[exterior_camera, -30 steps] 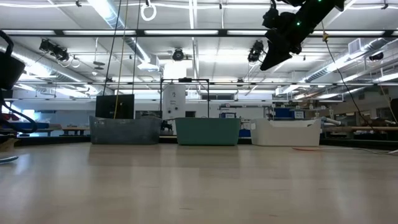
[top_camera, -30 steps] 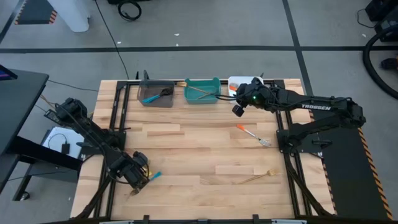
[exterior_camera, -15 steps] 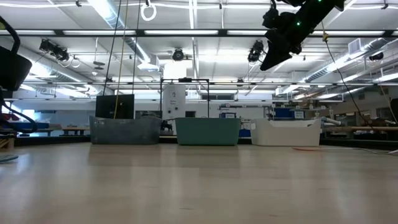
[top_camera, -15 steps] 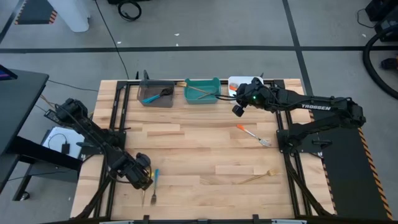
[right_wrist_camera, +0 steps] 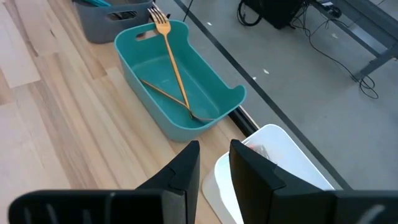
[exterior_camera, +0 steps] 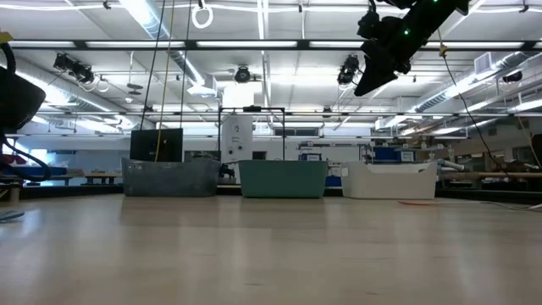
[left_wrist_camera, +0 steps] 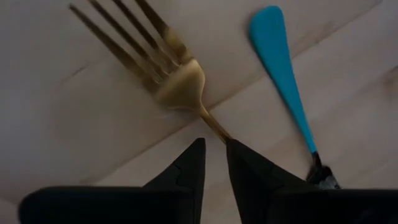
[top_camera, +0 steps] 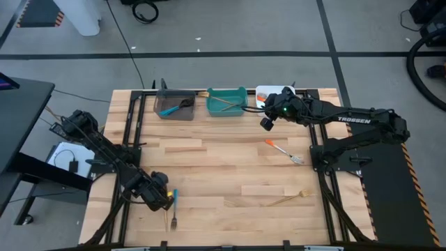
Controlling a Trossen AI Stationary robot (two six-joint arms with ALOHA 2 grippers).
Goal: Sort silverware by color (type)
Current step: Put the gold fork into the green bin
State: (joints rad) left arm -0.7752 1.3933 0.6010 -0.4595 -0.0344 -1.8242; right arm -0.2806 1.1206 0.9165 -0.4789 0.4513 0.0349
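My left gripper (left_wrist_camera: 212, 163), jaws narrowly parted, straddles the gold fork (left_wrist_camera: 163, 71); right gripper (right_wrist_camera: 214, 165), jaws slightly spread, hovers by the teal bin (right_wrist_camera: 155, 106).

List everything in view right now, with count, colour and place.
Table: one, light wood, under everything.
Grey bin: one, far edge, leftmost of the bins; holds a blue-handled utensil and a dark one beside it.
Teal bin: one, far edge, middle; holds two gold utensils, crossed.
White bin: one, far edge, rightmost, partly under the right arm.
Orange-handled fork: one, silver head, on the table right of centre.
Gold utensil: one, near right part of the table.
Blue-handled fork: one, near left corner.
Gold fork: one, beside the blue-handled one, at the left gripper.
Left gripper: near left corner, low over the gold fork's handle.
Right gripper: raised between the teal and white bins.
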